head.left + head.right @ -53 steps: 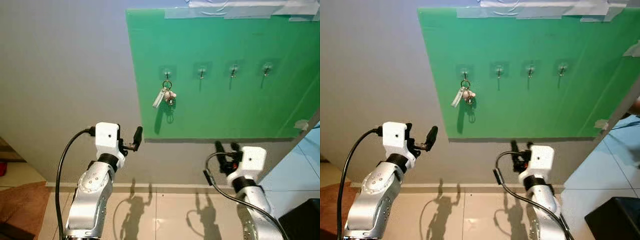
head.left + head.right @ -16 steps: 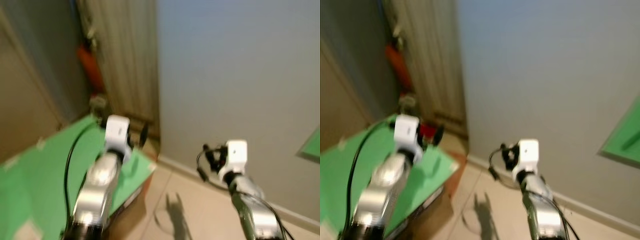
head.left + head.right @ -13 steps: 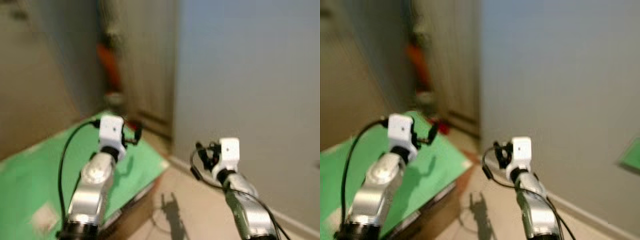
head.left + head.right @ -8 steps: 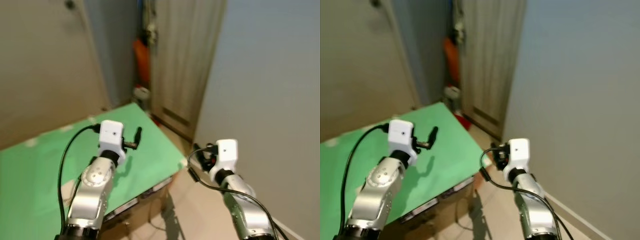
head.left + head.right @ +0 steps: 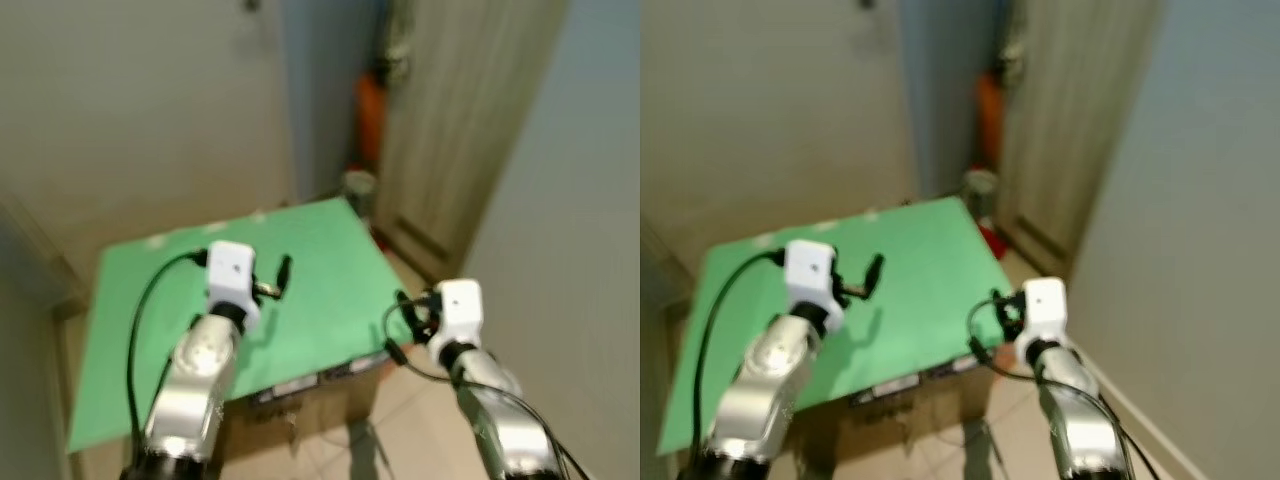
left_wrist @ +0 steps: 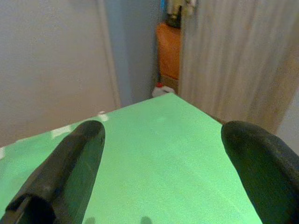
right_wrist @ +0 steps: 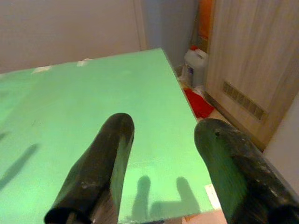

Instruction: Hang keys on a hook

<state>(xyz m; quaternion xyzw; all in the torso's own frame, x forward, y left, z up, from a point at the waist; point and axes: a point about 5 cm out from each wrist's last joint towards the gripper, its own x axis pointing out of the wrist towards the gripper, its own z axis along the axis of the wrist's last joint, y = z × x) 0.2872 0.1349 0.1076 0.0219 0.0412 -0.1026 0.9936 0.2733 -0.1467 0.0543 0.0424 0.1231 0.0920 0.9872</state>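
- While the robot faces a green-topped table (image 5: 320, 250) in a corner, no keys or hook can be made out here; the head views are blurred.
- Risk, as a judgement: with both arms raised close to the table's near edge, a further step or turn could knock a gripper against it.
- The left gripper (image 6: 159, 158) has its fingers wide apart, holding nothing, above the green top.
- The right gripper (image 7: 161, 154) is parted too, empty, near the table's right edge.

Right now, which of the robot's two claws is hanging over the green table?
The left gripper: it hangs open above the green tabletop. The right gripper, also open, sits just off the table's edge near the wooden door.
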